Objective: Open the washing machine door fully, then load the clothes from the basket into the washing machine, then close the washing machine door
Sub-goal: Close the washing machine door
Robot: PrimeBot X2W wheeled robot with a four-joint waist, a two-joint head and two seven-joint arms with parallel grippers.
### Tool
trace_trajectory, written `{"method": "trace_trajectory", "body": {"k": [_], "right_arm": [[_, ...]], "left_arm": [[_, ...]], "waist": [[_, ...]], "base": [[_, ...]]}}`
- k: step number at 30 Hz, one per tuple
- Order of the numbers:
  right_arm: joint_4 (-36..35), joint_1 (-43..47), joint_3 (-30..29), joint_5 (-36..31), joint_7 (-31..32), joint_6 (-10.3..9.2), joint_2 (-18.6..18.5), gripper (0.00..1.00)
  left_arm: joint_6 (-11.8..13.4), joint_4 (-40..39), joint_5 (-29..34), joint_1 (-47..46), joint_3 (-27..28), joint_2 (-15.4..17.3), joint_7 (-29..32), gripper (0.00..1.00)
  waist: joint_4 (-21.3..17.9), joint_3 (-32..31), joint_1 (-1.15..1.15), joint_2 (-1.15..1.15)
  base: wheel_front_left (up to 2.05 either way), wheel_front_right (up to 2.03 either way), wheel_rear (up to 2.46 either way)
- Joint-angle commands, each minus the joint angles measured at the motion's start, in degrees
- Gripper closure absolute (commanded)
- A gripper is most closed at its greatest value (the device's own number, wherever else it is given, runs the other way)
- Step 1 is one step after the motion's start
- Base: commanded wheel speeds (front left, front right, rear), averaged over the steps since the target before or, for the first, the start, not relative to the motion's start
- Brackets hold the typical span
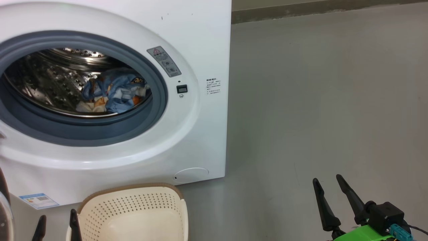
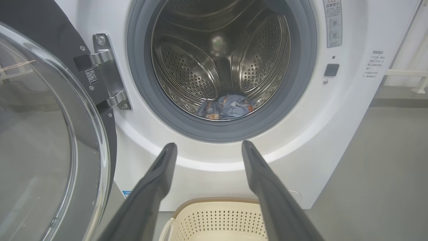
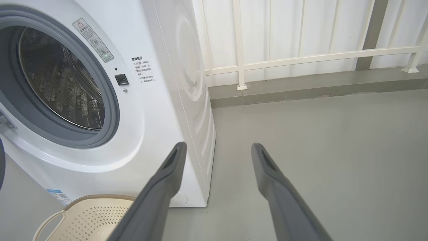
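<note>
grey floor [image 1: 317, 100] — washing machine [image 1: 204, 43] and basket [image 1: 133, 204] stand on it

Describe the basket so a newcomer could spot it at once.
Find the big white washing machine; on the grey floor just before its open drum stands the basket. It alone is cream perforated plastic, with a brown rim and a looped side handle.
</note>
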Motion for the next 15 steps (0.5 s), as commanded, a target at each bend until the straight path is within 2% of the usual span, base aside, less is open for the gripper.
{"method": "trace_trajectory", "body": {"k": [1, 6, 15], "right_arm": [[-1.2, -1.1, 1.4, 0.1, -0.4, 0.09, -0.2, 0.0], [-1.2, -1.1, 1.3, 0.1, -0.4, 0.09, -0.1, 0.0], [-0.9, -1.2, 1.2, 0.2, -0.4, 0.09, -0.2, 0.0]], "left_arm": [[0.1, -0.8, 0.0, -2.7, 1.7, 0.3, -0.4, 0.0], [0.1, -0.4, 0.1, -3.0, 1.5, 0.3, -0.4, 0.0], [-0.2, -0.2, -0.1, -3.4, 1.4, 0.3, -0.4, 0.0]], "waist": [[0.1, 0.0, 0.0, 0.0], [0.1, 0.1, 0.0, 0.0], [0.3, 0.0, 0.0, 0.0]], "base": [[-0.9, 0.9, 0.0], [-1.3, 1.3, 0.0], [-1.8, 1.8, 0.0]]}}
